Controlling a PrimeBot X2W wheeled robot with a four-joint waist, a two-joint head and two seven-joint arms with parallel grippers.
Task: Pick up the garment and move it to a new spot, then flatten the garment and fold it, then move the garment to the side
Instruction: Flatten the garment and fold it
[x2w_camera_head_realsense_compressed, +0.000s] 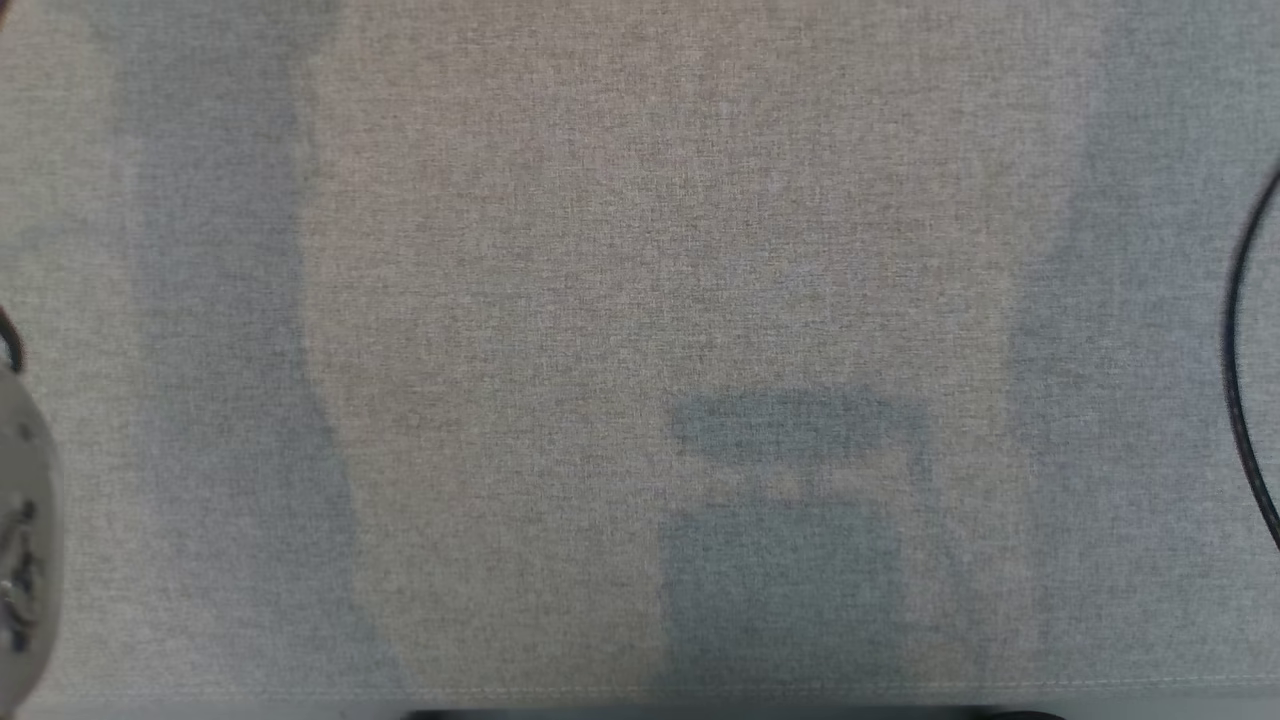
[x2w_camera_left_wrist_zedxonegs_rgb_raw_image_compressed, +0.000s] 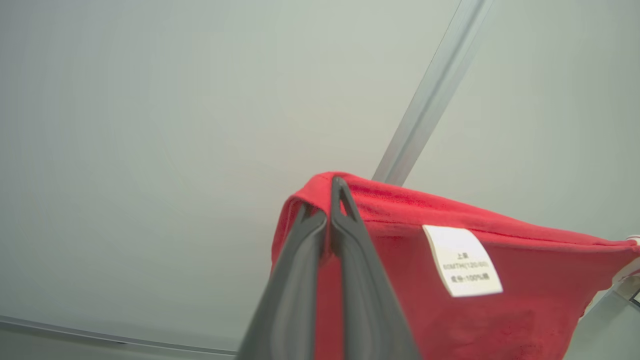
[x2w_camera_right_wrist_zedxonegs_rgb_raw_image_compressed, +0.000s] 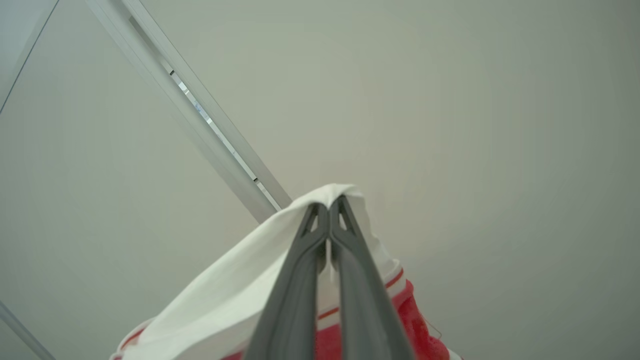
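- Left wrist view: your left hand (x2w_camera_left_wrist_zedxonegs_rgb_raw_image_compressed: 326, 202) is clamped shut on a red edge of the garment (x2w_camera_left_wrist_zedxonegs_rgb_raw_image_compressed: 540, 285), just beside its white label (x2w_camera_left_wrist_zedxonegs_rgb_raw_image_compressed: 462, 260).
- Your right hand (x2w_camera_right_wrist_zedxonegs_rgb_raw_image_compressed: 328, 212) pinches the white band (x2w_camera_right_wrist_zedxonegs_rgb_raw_image_compressed: 235, 295) the same way.
- Both hands point upward, and the cloth hangs below them.
- Judged: the long axis runs hand to hand, so lower both evenly onto the counter (x2w_camera_head_realsense_compressed: 560, 300).
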